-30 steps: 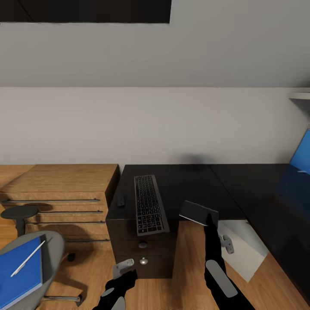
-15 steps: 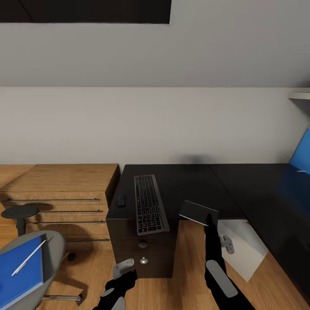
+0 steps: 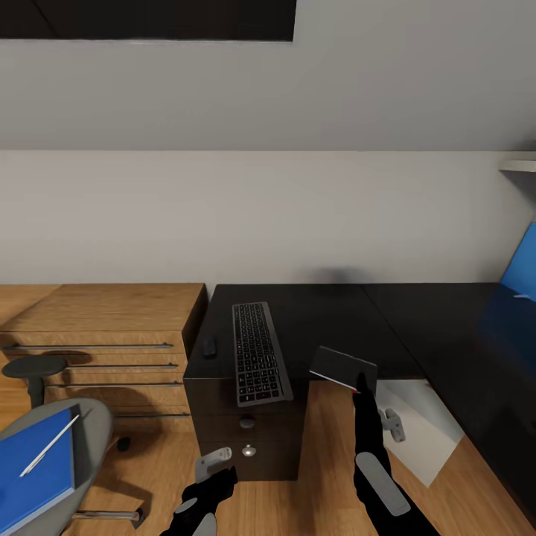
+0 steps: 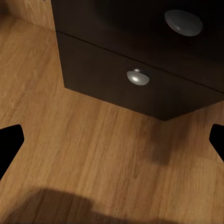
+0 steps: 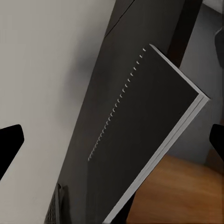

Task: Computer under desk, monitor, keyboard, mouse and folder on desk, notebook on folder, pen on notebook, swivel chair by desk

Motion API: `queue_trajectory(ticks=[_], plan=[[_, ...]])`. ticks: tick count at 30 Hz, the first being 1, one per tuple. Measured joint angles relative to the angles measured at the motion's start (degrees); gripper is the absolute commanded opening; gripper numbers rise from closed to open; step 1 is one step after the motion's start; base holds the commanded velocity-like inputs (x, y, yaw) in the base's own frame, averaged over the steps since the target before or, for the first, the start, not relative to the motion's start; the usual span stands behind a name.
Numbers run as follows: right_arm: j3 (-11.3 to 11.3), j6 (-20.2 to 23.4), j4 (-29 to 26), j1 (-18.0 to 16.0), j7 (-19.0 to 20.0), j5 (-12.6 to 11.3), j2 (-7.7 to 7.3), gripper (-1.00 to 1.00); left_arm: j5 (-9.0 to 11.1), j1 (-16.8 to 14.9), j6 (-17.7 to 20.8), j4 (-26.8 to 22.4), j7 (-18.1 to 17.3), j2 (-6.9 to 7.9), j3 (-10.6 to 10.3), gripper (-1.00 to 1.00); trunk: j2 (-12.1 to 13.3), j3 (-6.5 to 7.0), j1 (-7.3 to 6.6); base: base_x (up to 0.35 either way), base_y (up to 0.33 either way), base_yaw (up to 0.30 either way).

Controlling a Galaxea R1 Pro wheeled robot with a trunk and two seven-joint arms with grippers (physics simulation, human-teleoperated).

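Beside the desk (image 3: pixel 313 320), the right hand (image 3: pixel 362 384) is open near a dark notebook (image 3: pixel 342 367); left hand (image 3: pixel 212 463) released.

**Non-task items in view**

A light wooden cabinet (image 3: pixel 97 327) with horizontal metal handles stands against the white wall (image 3: pixel 260 216). The floor (image 3: pixel 327 476) is wood plank. A blue panel (image 3: pixel 521 268) leans at the far right. A dark recess (image 3: pixel 149 18) spans the ceiling line. A white bracket (image 3: pixel 420 435) is part of the robot's arm.
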Motion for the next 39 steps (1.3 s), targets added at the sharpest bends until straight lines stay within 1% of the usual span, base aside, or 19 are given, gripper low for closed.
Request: queue_trajectory(ticks=[8,21,26,27,30,33,36,37,38,39], plan=[[0.02,0.00,0.46,0.00,0.00,0.01,0.02,1.00,0.00,0.00,0.00,0.00,0.00,0.00,-0.04,1.00,0.00,0.00,0.01,-0.032,0.000,0.000],[0.10,-0.02,0.62,0.00,0.16,0.22,-0.13,1.00,0.06,0.00,0.00,0.29,0.00,0.00,-0.10,1.00,0.00,0.00,0.04,-0.303,-0.004,0.000],[0.16,-0.01,0.88,0.00,0.18,0.64,-0.54,1.00,0.02,0.00,-0.01,2.77,-0.01,0.00,-0.18,1.00,0.00,0.00,0.03,-0.302,-0.102,0.000],[0.11,-0.02,1.47,0.00,0.15,1.01,-0.73,1.00,-0.07,0.00,-0.01,4.00,-0.02,0.02,-0.14,1.00,0.00,0.00,0.03,-0.225,-0.148,0.000],[0.04,-0.14,3.50,-0.01,0.13,1.86,-0.88,1.00,-0.17,0.00,-0.04,4.98,-0.04,0.07,-0.04,1.00,0.00,0.00,0.02,-0.155,-0.107,0.000],[0.01,-0.35,6.35,-0.11,0.12,3.14,-0.84,1.00,-0.25,0.00,-0.23,5.25,-0.03,0.04,-0.05,1.00,0.00,0.00,0.01,-0.079,-0.055,0.000],[0.05,-0.62,9.60,-0.64,0.13,5.33,-0.71,1.00,-0.29,0.00,-1.29,5.42,-0.04,0.10,-0.08,1.00,0.00,0.00,0.01,-0.038,-0.027,0.000],[0.09,-0.78,12.07,-1.17,0.14,7.37,-0.59,1.00,-0.29,0.00,-2.37,5.55,-0.05,0.17,-0.09,1.00,0.00,0.00,0.00,-0.020,-0.014,0.000],[0.11,-0.85,13.49,-1.43,0.14,8.66,-0.50,1.00,-0.29,0.00,-2.96,5.61,-0.06,0.21,-0.08,1.00,0.00,0.00,0.00,-0.010,-0.007,0.000],[0.19,-0.99,18.14,-1.90,0.16,13.43,0.01,1.00,-0.23,0.00,-4.48,5.84,-0.08,0.28,-0.05,1.00,0.00,-0.01,0.00,-0.008,-0.006,0.000]])
